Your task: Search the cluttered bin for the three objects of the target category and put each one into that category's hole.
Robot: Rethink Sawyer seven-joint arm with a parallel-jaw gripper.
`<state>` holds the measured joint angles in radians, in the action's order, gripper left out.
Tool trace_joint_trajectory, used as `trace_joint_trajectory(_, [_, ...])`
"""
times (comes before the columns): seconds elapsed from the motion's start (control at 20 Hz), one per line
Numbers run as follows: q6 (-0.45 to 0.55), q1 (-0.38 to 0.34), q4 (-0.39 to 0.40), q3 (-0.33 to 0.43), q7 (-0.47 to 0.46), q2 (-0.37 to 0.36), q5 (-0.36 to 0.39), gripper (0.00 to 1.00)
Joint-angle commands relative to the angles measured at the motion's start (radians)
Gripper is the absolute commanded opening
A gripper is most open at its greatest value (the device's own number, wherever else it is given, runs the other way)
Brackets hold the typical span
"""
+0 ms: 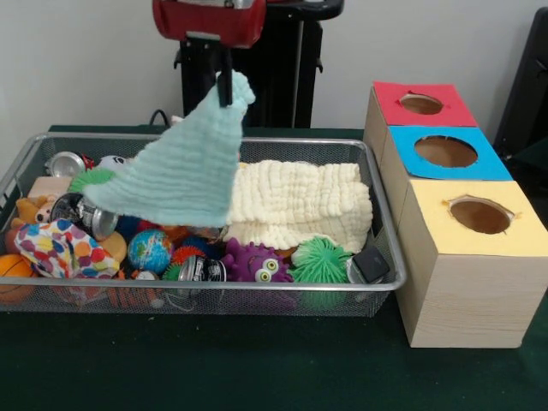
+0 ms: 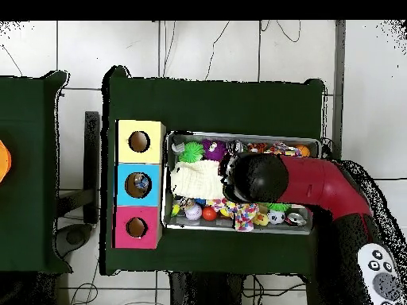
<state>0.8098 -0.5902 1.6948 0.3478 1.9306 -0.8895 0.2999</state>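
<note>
Gripper (image 1: 225, 89) is closed on one corner of a pale green cloth (image 1: 175, 175) and holds it lifted above the wire bin (image 1: 390, 248). Most of the cloth hangs free as a wide triangle, and its lower edge is just above the toys on the left part of the bin, so it is not yet fully clear of the clutter. In the overhead view the red arm (image 2: 318, 183) covers the middle of the bin and the cloth cannot be seen there.

A cream cloth (image 1: 300, 205) lies folded in the right half of the bin, partly behind the hanging one. Around it are a globe ball (image 1: 150, 250), a purple monster toy (image 1: 257, 261), a green spiky ball (image 1: 321, 259) and some cans.

To the right of the bin, on the table (image 1: 257, 368), stands the wooden box with a red hole (image 1: 420, 104), a blue hole (image 1: 445, 151) and a yellow hole (image 1: 479, 215).

Whether cloths are the target category, and if so which hole belongs to them, I cannot tell, nor whether this one is being carried to the box or just moved aside. The next move needs more height first, then travel sideways away from these toys, and the loose fabric must be lowered carefully.
</note>
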Motion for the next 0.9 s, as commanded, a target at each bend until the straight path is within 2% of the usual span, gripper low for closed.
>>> trace_joint_trajectory(0.05, [0.103,0.045,0.096,-0.015,0.066,-0.06,-0.048,0.0])
trace_joint_trajectory(0.5, [0.15,0.106,0.077,-0.051,0.099,-0.089,-0.084,0.0])
trace_joint_trajectory(0.9, [0.148,0.121,0.059,-0.068,0.092,-0.073,-0.092,0.0])
